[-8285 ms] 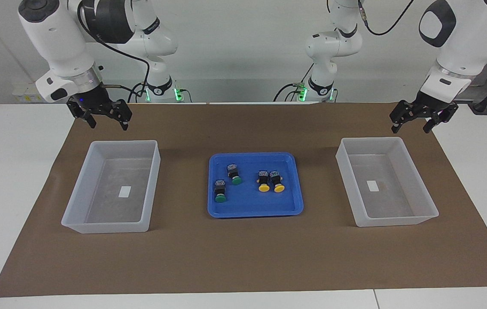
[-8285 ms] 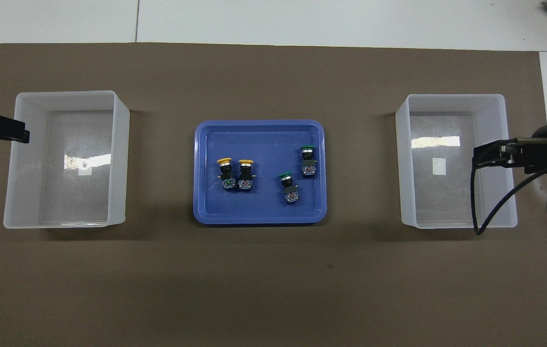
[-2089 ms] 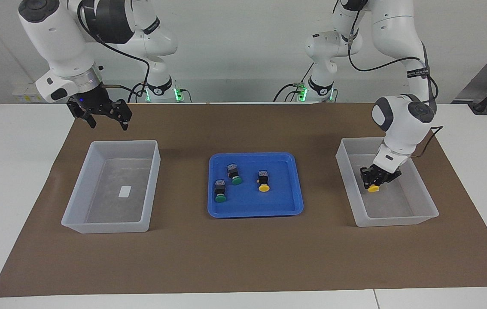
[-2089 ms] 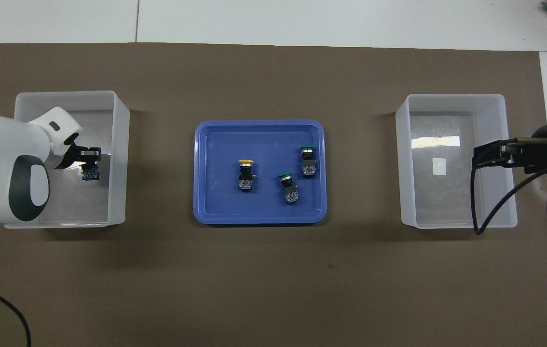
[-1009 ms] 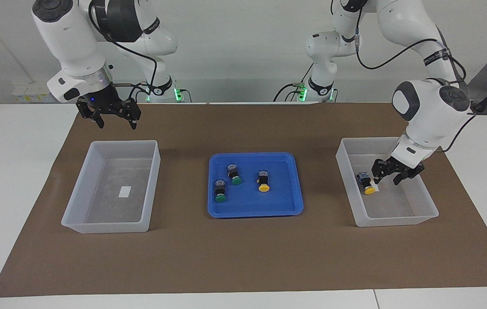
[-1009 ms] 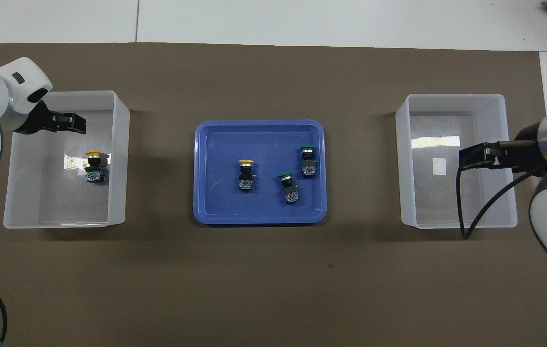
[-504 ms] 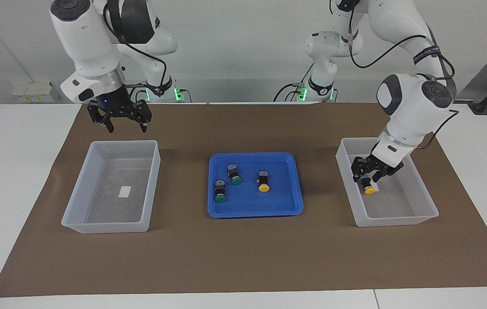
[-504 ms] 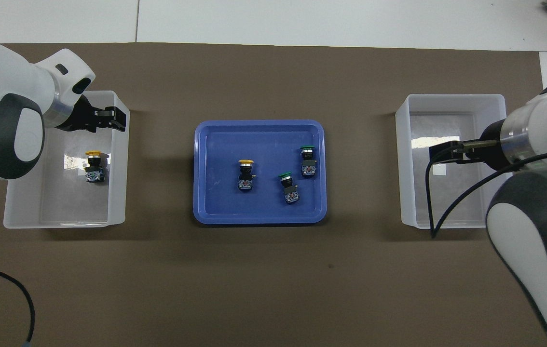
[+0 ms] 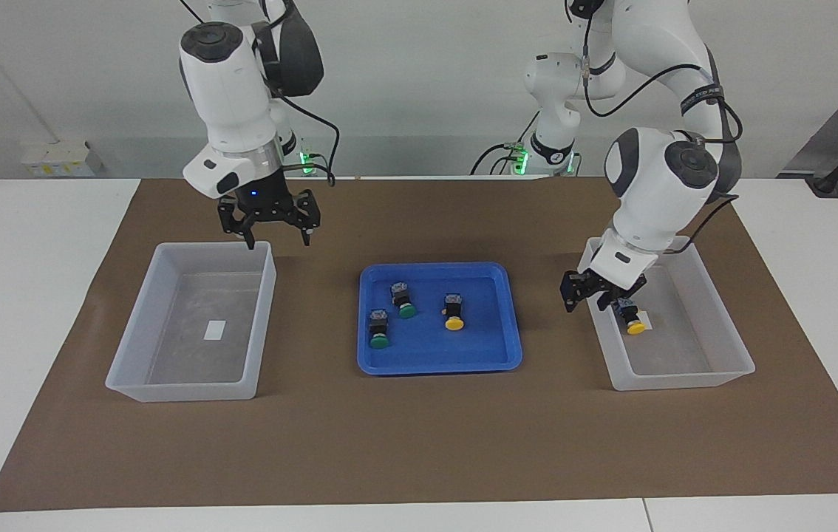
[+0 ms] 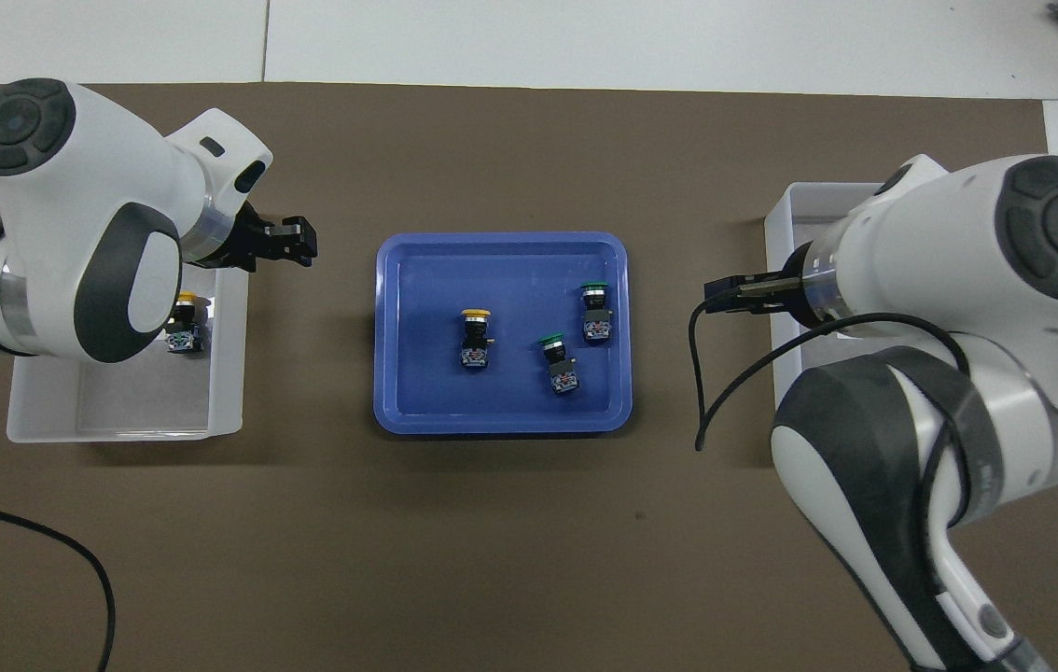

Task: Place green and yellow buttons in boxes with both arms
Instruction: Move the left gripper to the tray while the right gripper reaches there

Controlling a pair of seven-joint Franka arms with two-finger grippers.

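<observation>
Between bins | right gripper (image 9: pixel 276 233) spread empty over brown mat (image 9: pixel 419 436) | left gripper (image 9: pixel 586 294), fingers apart, empty, over translucent whitish plastic bin's (image 9: pixel 729 347) rim | round yellow-capped black button (image 9: pixel 631 318) inside.

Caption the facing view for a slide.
One yellow button binned; yellow button and two green ones wait in the blue tray.

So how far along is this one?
Done: one yellow button lies in the box at the left arm's end. In hand: nothing; left gripper and right gripper hang empty. Left: two green buttons and a second yellow button on the blue tray; the other box holds none.
</observation>
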